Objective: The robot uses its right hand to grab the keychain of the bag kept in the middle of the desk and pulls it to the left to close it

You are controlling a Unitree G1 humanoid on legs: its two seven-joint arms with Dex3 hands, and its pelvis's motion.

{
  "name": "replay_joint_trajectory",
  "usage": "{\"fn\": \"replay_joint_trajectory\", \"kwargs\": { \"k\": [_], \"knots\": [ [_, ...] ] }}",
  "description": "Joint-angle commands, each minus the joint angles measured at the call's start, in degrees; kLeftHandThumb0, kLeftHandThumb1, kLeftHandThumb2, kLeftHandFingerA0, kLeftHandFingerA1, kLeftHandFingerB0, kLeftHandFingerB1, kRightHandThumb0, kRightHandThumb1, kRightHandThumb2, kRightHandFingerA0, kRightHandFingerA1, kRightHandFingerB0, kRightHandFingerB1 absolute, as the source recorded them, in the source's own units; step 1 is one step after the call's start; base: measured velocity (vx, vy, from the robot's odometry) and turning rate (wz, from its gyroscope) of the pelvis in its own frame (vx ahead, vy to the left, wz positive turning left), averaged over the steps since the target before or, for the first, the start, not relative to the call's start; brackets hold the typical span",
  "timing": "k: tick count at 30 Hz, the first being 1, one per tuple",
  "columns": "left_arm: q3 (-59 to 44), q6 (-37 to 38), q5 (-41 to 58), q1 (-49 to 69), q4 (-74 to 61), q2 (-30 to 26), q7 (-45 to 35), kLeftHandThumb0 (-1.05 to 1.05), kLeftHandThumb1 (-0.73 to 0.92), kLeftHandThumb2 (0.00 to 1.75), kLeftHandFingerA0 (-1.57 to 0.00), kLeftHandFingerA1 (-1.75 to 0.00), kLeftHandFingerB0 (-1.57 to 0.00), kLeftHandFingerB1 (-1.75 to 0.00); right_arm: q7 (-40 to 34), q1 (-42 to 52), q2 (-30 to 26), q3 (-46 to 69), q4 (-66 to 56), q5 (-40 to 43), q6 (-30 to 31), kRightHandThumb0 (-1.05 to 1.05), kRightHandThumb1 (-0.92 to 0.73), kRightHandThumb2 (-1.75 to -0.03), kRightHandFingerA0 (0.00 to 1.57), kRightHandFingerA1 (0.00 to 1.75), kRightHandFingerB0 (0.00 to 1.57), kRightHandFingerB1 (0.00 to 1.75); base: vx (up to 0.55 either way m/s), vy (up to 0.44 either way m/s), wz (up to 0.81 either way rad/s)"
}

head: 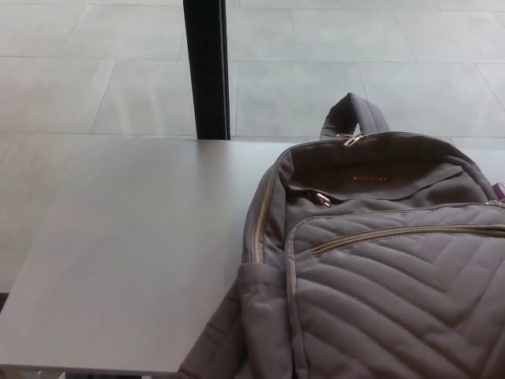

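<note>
Right of centre on the counter (pixel 134 253), overhanging its near edge: grey bag (pixel 379 292), top gaping; gold zip pull (pixel 321 199) at opening's left; hands unseen, grip impossible to tell.

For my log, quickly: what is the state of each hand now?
Left hand: not in view.
Right hand: not in view; nothing touches the bag.

Neither the left hand nor the right hand is in view at this moment.

Open grey backpack (pixel 379 268) lies on desk (pixel 134 253).
</note>
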State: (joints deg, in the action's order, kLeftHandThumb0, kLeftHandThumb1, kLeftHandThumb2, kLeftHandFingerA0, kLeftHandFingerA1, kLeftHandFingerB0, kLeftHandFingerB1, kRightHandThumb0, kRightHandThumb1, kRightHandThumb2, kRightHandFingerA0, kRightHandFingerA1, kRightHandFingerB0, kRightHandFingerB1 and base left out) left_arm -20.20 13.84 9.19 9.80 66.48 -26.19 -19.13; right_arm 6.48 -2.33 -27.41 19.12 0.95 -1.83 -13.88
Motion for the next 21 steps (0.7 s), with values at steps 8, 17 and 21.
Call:
{"fn": "replay_joint_trajectory", "kwargs": {
  "k": [8,17,21],
  "knots": [
    [-0.1,1.05,-0.2,-0.41,0.68,-0.9,1.28,-0.63,0.76,0.63,-0.66,-0.56,-0.51,-0.42,4.4,-9.49,-1.47,-7.73,-3.47,-1.58,8.85,-0.13,-0.54,-1.17,0.91,1.72,0.8,1.54,0.0,0.0,0.0],
    [0.26,1.39,-0.43,-0.42,0.51,-0.73,1.0,-0.65,0.78,0.63,-0.61,-0.54,-0.49,-0.43,1.33,-12.53,6.8,-16.78,-6.99,-4.66,20.75,-0.14,-0.48,-1.18,1.22,1.41,1.01,1.27,0.0,0.0,0.0],
    [0.64,1.69,-0.72,-0.51,0.5,-0.52,1.19,-0.65,0.79,0.64,-0.62,-0.54,-0.5,-0.43,-0.06,-13.29,10.08,-20.13,-6.88,-7.09,23.47,-0.11,-0.47,-1.26,0.92,1.72,0.81,1.55,0.0,0.0,0.0]
  ]
}}
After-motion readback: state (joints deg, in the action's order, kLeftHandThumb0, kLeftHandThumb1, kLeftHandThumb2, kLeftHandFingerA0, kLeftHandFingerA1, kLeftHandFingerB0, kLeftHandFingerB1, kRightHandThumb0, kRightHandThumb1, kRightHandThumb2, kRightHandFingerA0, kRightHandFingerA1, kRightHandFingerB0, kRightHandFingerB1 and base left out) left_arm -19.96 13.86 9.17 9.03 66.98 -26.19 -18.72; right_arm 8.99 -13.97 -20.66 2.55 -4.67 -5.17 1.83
